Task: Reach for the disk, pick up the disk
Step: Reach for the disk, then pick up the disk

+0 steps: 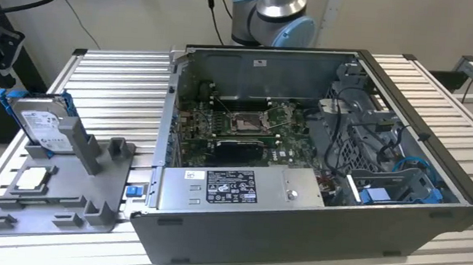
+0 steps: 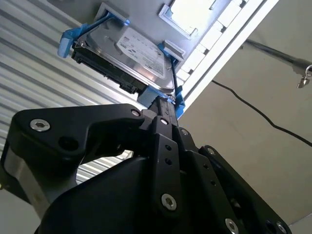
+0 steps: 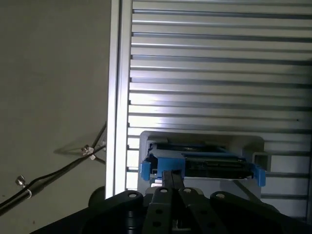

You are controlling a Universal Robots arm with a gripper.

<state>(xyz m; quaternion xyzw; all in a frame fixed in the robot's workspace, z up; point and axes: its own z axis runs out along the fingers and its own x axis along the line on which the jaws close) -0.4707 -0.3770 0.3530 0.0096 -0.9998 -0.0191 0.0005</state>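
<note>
Conveniently, the disk (image 1: 41, 123) stands on edge in the grey holder (image 1: 60, 189), its blue-framed rim offered to the gripper (image 3: 171, 175), whose fingers (image 2: 161, 109) are pressed together and empty near that holder.

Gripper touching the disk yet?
Cannot tell. In the second wrist view the tip of the gripper overlaps the edge of the disk, and neither contact nor a gap shows plainly. The first wrist view shows the same overlap.
</note>
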